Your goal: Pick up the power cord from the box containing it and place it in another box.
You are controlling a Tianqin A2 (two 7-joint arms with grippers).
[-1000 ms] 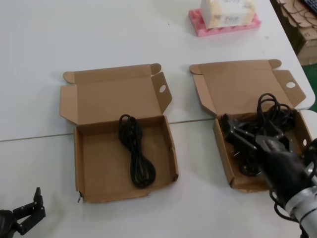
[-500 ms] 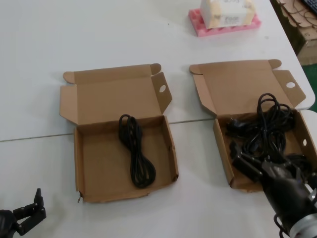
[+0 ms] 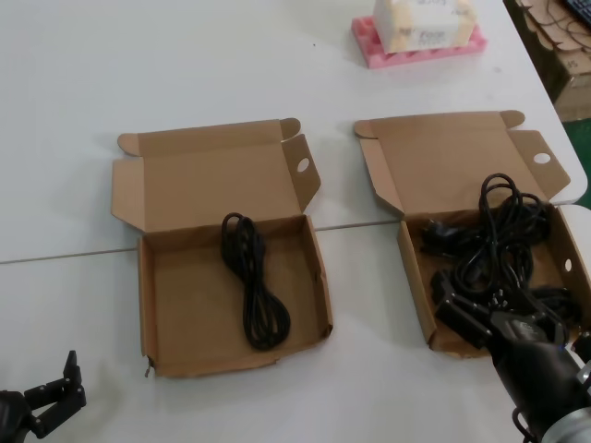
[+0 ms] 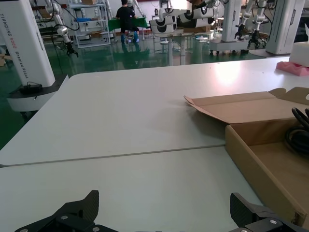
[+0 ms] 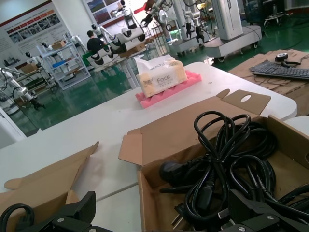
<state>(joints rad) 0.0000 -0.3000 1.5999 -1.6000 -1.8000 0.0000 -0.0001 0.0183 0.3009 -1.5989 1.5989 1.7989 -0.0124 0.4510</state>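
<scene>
Left gripper (image 3: 69,380): parked above the near left corner of the table, well apart from both boxes; its fingers are seen spread wide and nothing is held.
Left box (image 3: 145,305): lid flap laid back, front rim ragged and wavy; one cable is contained.
Power cord (image 3: 251,281): the slim black hank is laid lengthwise on the floor of the left box, toward its right half, untouched by either gripper.
Right box (image 3: 417,286): lid flap laid back, front rim straight; it is filled by the heap of cords (image 3: 494,240).
Right gripper (image 3: 471,314): a second ago it was held over the middle of the heap; it has since been lowered toward the near rim of the right box. Its fingers are spread and nothing is carried between them.
Change: only the right arm has been moved; the cords and both boxes are left as they were.
Meaning for the task: the hank is judged to be already delivered to the left box, and the lowering is read as an approach to the heap, not a retreat after placing.
</scene>
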